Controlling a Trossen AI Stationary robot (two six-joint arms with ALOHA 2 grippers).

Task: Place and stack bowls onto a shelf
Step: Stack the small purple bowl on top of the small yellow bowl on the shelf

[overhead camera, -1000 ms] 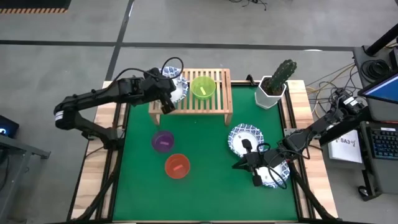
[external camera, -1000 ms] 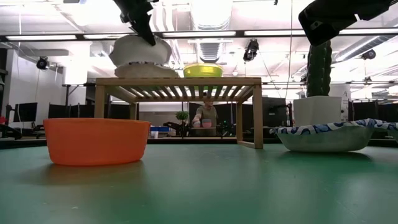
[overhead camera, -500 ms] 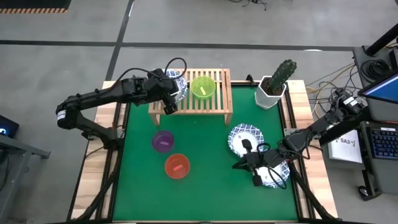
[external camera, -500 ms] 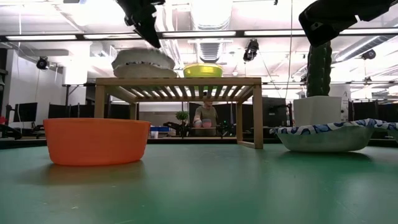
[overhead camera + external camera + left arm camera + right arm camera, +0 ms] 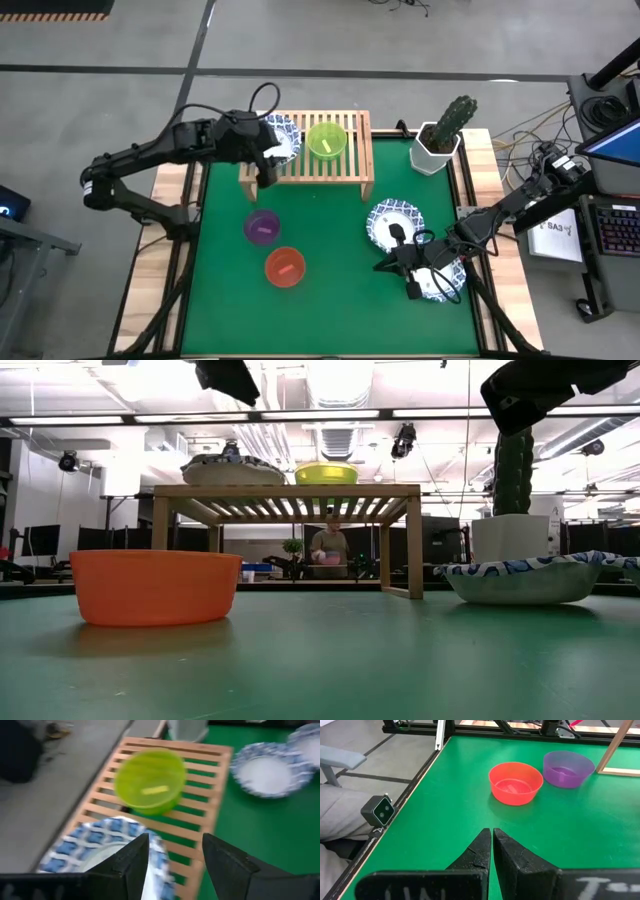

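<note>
A white bowl with a blue patterned rim (image 5: 284, 137) sits level on the left end of the wooden shelf (image 5: 352, 160), beside a green bowl (image 5: 326, 141). My left gripper (image 5: 172, 855) hangs open just above that white bowl (image 5: 95, 847), clear of it, high in the low view (image 5: 228, 375). Purple (image 5: 262, 227) and red (image 5: 285, 267) bowls rest on the green mat. Two more blue-rimmed bowls (image 5: 394, 222) (image 5: 441, 281) lie on the mat at the right. My right gripper (image 5: 492, 834) hovers shut between them, holding nothing.
A cactus in a white pot (image 5: 440, 140) stands at the far right corner, next to the shelf. The shelf's right end (image 5: 212, 775) is bare slats. A person shows in the room beyond the shelf (image 5: 328, 548).
My left gripper has opened and let go of the blue-rimmed bowl, then risen above it. The bowl, tilted a second ago, has settled level on the shelf's left end.
</note>
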